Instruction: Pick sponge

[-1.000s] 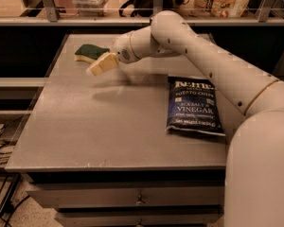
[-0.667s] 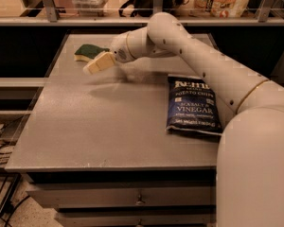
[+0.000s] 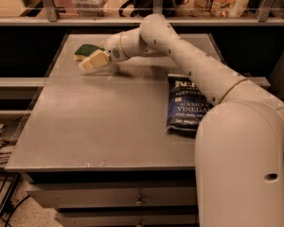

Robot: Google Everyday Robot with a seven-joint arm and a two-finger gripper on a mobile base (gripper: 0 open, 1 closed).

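Gripper (image 3: 90,62) beside sponge (image 3: 87,48), table's (image 3: 109,122) far-left edge

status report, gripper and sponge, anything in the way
Gripper low at the far left of the table, right next to the sponge. Sponge lying on the table, not lifted. Chip bag off to the right, not in the way.

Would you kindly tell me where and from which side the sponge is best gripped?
Probably across its short width, from the right side: the sponge lies flat, green side up, near the far left corner of the table. The gripper is just in front of it.
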